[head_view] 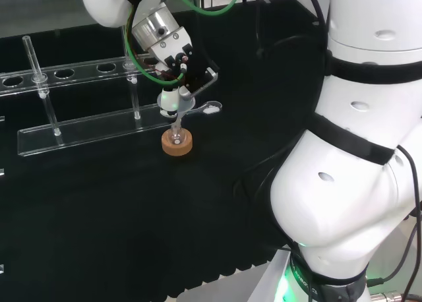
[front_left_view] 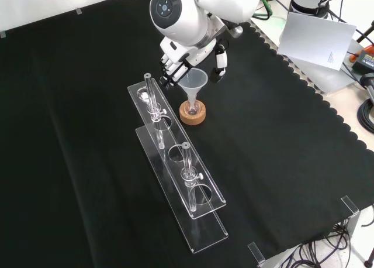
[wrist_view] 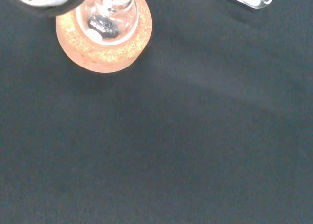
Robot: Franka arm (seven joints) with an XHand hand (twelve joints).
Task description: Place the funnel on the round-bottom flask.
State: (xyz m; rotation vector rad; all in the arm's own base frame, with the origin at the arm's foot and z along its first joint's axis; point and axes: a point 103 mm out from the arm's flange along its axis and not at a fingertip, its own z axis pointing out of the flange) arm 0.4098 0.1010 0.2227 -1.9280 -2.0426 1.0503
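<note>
A clear funnel point(front_left_view: 194, 81) stands upright with its stem down in the neck of the small round-bottom flask point(front_left_view: 193, 108). The flask sits on a cork ring point(front_left_view: 193, 115). The hand point(front_left_view: 178, 62) hangs right behind the funnel, with its dark fingers spread open around the funnel's rim. In the head view the hand point(head_view: 183, 68) is just above the funnel point(head_view: 173, 103), which reaches down to the flask on the cork ring point(head_view: 177, 144). The wrist view looks down past the palm on the flask's bulb point(wrist_view: 108, 19) in the cork ring point(wrist_view: 100, 52).
A long clear test-tube rack point(front_left_view: 175, 157) lies just left of the cork ring in the front view, with two upright tubes point(front_left_view: 153, 101) point(front_left_view: 187, 162). In the head view the rack point(head_view: 92, 127) runs behind the flask. The bench's scalloped edge point(front_left_view: 304, 81) is to the right.
</note>
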